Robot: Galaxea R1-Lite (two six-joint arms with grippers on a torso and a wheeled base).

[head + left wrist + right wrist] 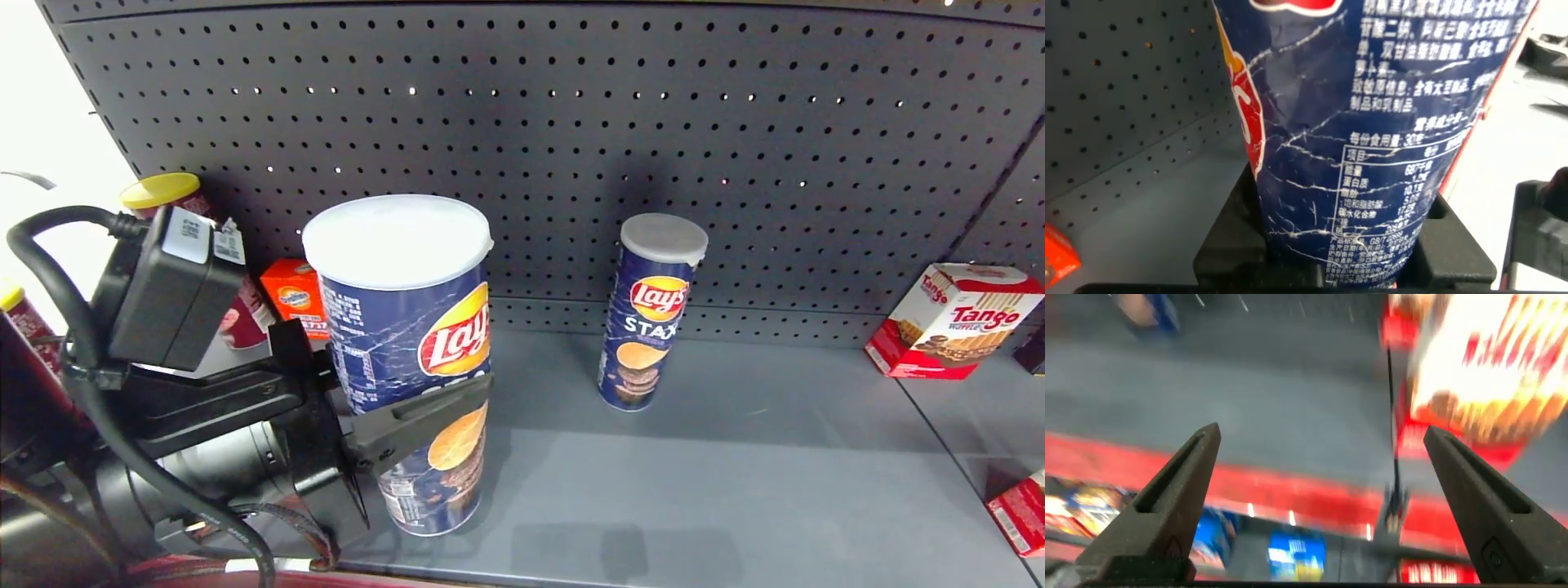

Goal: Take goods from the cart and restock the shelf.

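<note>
L gripper (416, 384): jaws pinching the blue chip can (400, 327) at mid-height, one black finger (424, 416) across the can front, the other hidden behind it. Can attitude: upright, white lid on top, at the front-left of the grey shelf deck (735, 490); whether the base touches the deck cannot be told. L wrist view: can wall (1372, 122) sits between the black jaw blocks, with the pegboard back panel (1118, 90) to one side. Second blue chip can (653, 314): upright on the deck, white lid, near the pegboard back panel (571, 122), well apart from the held can. Orange box (294, 298) and a yellow-lidded red canister (159, 192): behind the gripper, at the back left. Red-and-white wafer box (951, 322): far right, against the back panel. Smaller red box (1020, 510): right edge, near the deck front. R gripper (1323, 433): jaws spread wide, nothing between them, over a blurred grey surface with a red edge strip (1290, 494); a blurred red-and-white box (1478, 367) is beyond one finger.
</note>
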